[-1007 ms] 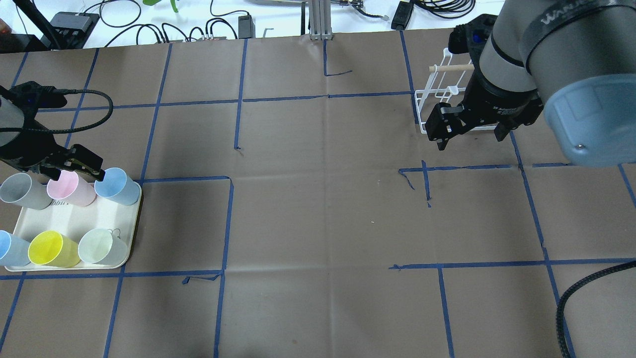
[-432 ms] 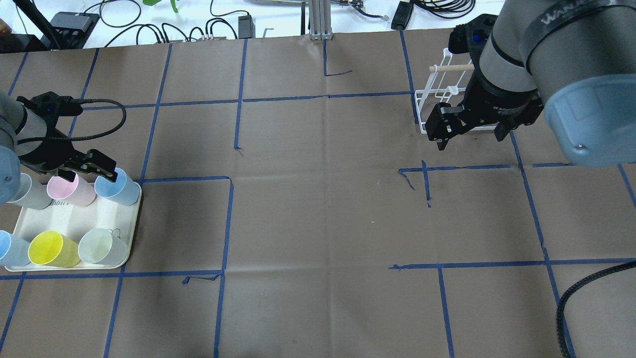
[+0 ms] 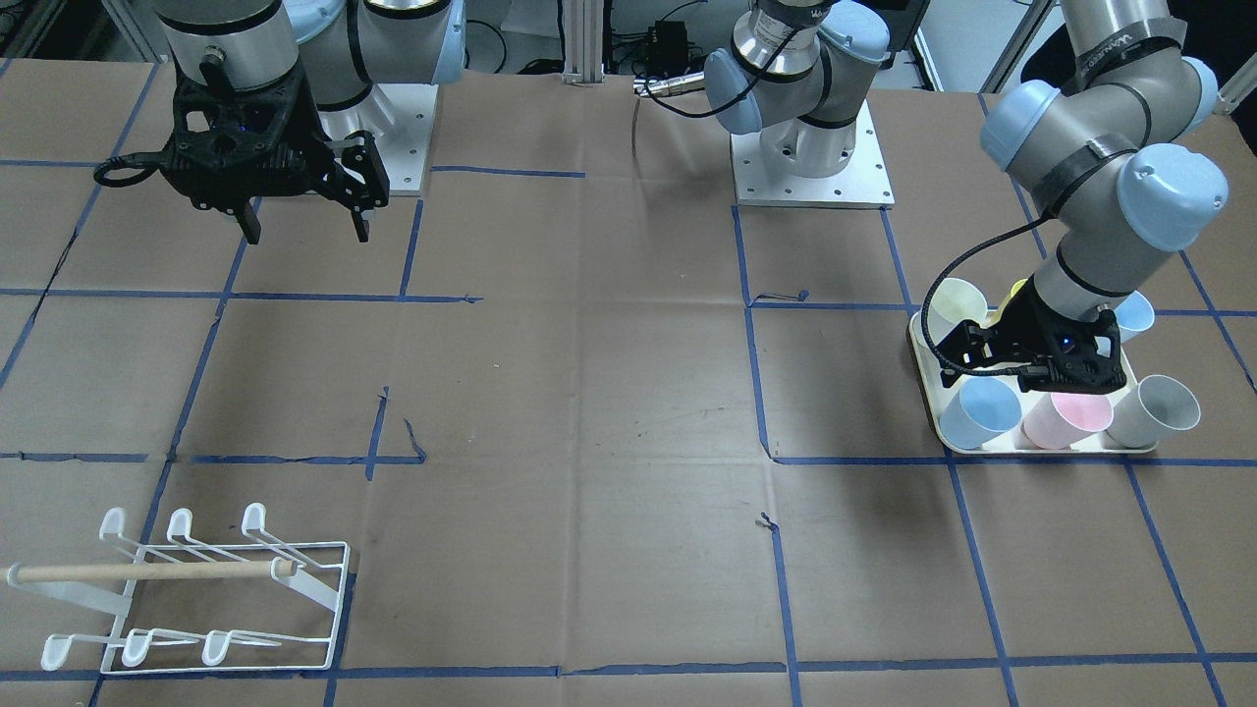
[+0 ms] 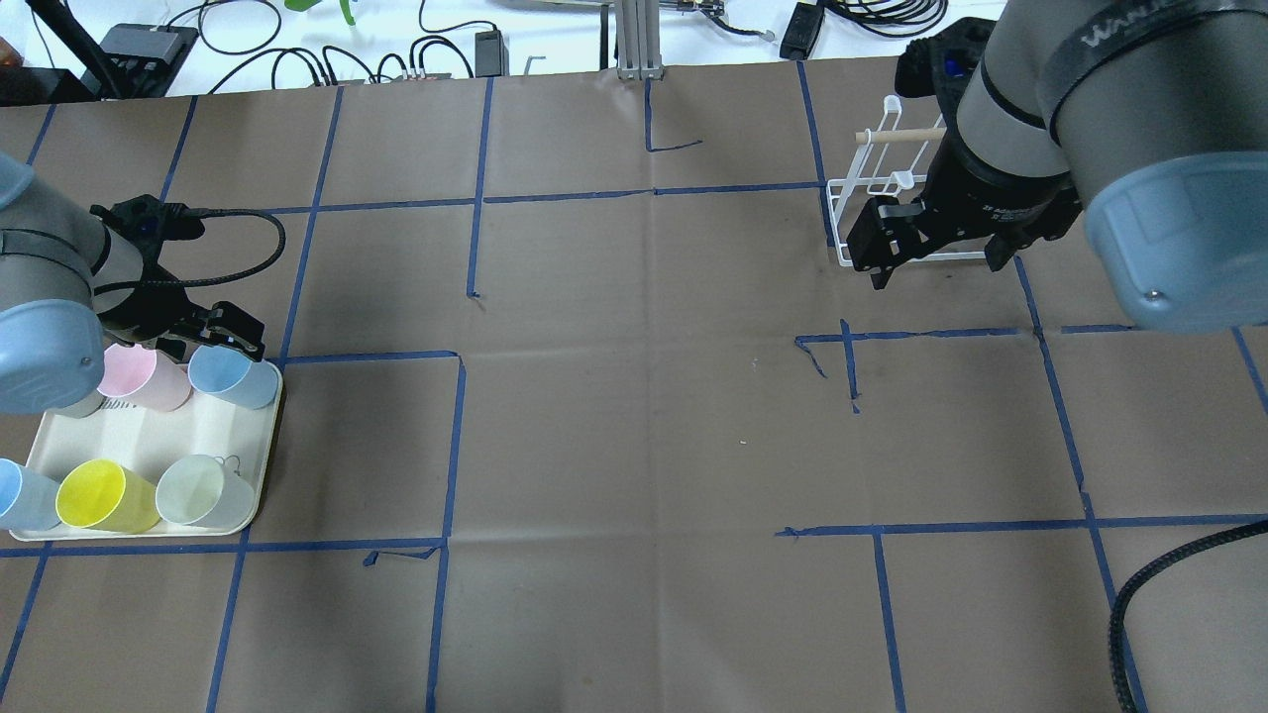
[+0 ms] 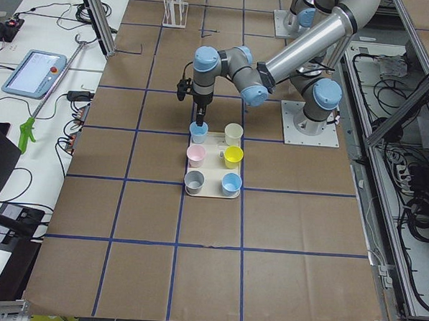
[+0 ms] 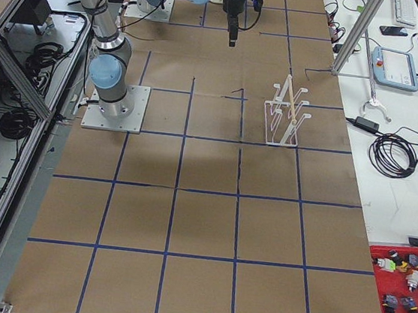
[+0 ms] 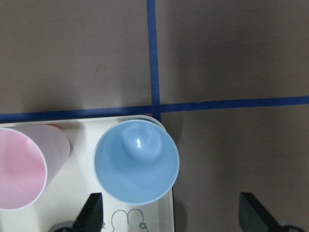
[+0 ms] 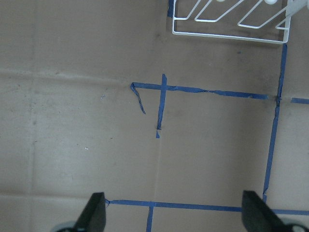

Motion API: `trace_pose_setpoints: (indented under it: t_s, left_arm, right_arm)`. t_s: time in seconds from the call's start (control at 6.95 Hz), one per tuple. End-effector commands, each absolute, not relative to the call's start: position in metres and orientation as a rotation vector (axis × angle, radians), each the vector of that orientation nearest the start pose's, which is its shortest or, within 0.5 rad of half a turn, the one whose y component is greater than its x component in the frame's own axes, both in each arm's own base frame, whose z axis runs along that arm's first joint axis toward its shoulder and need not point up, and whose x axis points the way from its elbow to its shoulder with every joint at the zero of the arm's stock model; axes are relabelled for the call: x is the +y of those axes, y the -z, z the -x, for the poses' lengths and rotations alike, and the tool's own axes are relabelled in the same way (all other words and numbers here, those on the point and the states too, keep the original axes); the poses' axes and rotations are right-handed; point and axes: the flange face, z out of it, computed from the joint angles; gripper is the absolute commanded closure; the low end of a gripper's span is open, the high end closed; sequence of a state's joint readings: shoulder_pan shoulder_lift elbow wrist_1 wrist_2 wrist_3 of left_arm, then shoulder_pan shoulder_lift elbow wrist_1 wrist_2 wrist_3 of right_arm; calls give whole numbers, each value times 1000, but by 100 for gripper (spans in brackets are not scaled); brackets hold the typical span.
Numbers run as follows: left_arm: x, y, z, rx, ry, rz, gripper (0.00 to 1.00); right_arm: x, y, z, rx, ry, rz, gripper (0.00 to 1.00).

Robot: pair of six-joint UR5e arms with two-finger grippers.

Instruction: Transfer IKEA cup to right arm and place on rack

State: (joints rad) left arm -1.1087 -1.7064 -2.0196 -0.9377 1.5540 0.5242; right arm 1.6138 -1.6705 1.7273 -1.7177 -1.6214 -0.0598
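Note:
The blue IKEA cup [image 4: 234, 378] stands upright at the back right corner of the cream tray [image 4: 149, 436]. My left gripper [image 4: 212, 337] hangs open just above it. In the left wrist view the cup [image 7: 136, 166] sits between the two fingertips [image 7: 91, 212], nearer the left one, and is not gripped. My right gripper [image 4: 935, 267] is open and empty, held above the table in front of the white wire rack [image 4: 890, 193]. The rack with its wooden dowel also shows in the front view [image 3: 196, 589], and its base in the right wrist view [image 8: 227, 26].
Other cups stand on the tray: pink [image 4: 144, 376], yellow [image 4: 102, 495], pale green [image 4: 203, 492] and light blue [image 4: 20, 495]; a grey one is mostly hidden under my left arm. Blue tape lines cross the brown table [image 4: 644, 426]. Cables lie along the far edge.
My left gripper has moved down and slightly right, closer to the blue cup, with the arm swinging in behind it. My right gripper has shifted slightly toward the rack.

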Motion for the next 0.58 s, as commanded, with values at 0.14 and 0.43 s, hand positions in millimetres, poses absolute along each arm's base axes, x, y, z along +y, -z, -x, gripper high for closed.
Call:
trace_pose_setpoints:
  t_s: [0.14,0.43]
  left_arm:
    - [-500,-236,-100,3124,78,-104,0]
    - [-500,-235,-100,3124,74,-96,0]
  right_arm:
    - [-462,-475,-149,3162,313,157,0]
    - [-469,-450,-160,3061,288,160,0]
